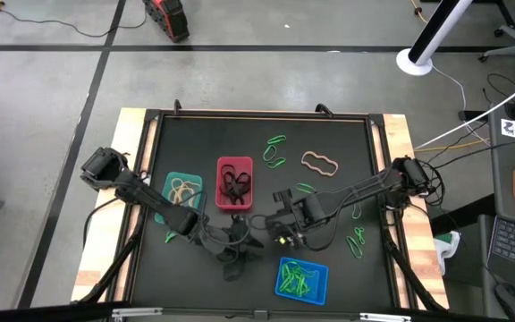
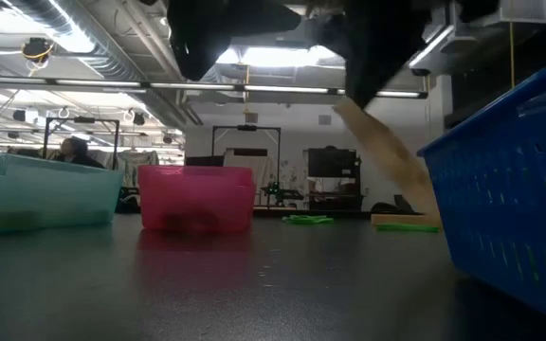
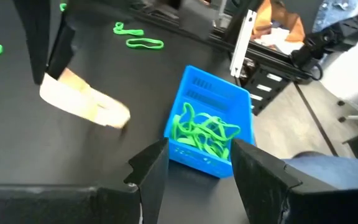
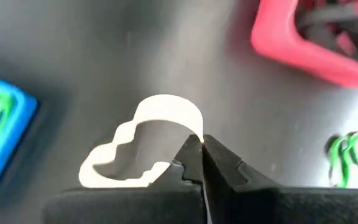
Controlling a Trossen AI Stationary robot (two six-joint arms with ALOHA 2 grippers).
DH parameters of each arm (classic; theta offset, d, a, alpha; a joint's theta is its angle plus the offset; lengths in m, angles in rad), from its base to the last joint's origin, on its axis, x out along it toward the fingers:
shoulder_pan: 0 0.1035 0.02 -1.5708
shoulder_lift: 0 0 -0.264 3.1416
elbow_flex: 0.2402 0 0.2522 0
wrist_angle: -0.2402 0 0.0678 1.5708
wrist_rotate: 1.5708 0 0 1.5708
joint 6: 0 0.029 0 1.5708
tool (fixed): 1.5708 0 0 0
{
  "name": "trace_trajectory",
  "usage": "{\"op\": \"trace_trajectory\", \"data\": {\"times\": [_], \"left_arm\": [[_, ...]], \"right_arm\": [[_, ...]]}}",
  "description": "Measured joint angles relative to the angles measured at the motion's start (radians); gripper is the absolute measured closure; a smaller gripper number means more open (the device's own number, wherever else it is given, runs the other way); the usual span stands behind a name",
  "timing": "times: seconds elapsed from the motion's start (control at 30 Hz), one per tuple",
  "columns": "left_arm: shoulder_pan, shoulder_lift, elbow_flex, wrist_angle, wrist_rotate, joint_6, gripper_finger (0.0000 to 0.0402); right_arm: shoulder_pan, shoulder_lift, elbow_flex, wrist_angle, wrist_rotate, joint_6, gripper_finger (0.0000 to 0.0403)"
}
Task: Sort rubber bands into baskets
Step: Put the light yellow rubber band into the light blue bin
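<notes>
We see the right claw (image 4: 199, 149) pinched shut on a tan rubber band (image 4: 143, 144) above the dark desk (image 1: 347, 161), between the red basket (image 1: 234, 182) of black bands and the blue basket (image 1: 301, 279) of green ones. The left claw (image 3: 197, 165) hangs with fingers apart beside the blue basket. The teal basket (image 1: 182, 192) holds tan bands. Only the low view shows the room's ceiling lights (image 2: 273, 57).

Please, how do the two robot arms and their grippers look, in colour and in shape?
Both arms are dark, nearly black, slim and jointed, with black cables running along them. The left gripper has two broad, flat, angular black fingers. The right gripper has two black fingers that taper to narrow tips. I can see no markings on them.
</notes>
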Motion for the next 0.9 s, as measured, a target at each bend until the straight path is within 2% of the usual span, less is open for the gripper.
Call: {"op": "trace_trajectory", "data": {"times": [0.33,0.57,0.9], "left_arm": [[0.044,0.0,0.0,-0.014,-0.003,-0.009,0.023],[0.066,-0.001,0.001,-0.114,-0.003,-0.113,0.023],[0.079,-0.001,0.001,-0.153,-0.046,-0.061,0.0231]], "right_arm": [[0.0,0.0,0.078,0.056,0.006,-0.059,0.0403],[0.0,0.0,0.086,0.075,-0.005,-0.075,0.0403],[0.001,0.0,0.086,0.168,-0.047,-0.103,0.0403]]}}
